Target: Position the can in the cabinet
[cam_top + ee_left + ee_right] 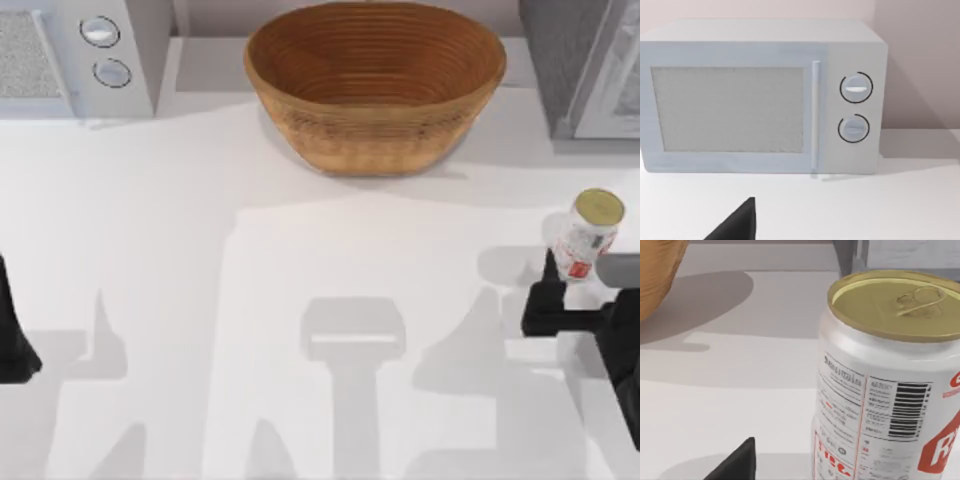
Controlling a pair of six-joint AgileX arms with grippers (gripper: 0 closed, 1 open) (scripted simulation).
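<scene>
- The can (588,235) is standing on the white counter (200,300) out at three o'clock in the top view, upright, its gold top facing up.
- The right pincer (565,290) is sitting right at the can's base, its dark fingers reaching up from the five o'clock side; one finger is just off the can's lower left side, and I cannot tell whether the pincer is gripping or open.
- From the right wrist, the can (890,380) is looming very close, barcode and red markings showing, with one dark fingertip (737,462) beside it and apart from it.
- The cabinet (585,65) is waiting at two o'clock, grey and speckled, its light door panel facing the counter; the can is well apart from it, towards the near edge.
- The basket (375,85) is sitting at twelve o'clock, between the cabinet and the microwave (75,55).
- The microwave is occupying eleven o'clock, its two round knobs showing.
- The left arm (12,335) is parked at nine o'clock by the counter's edge; I cannot tell how its pincer stands.
- The left wrist is looking straight at the microwave (760,97), door shut, one dark fingertip (737,225) showing.
</scene>
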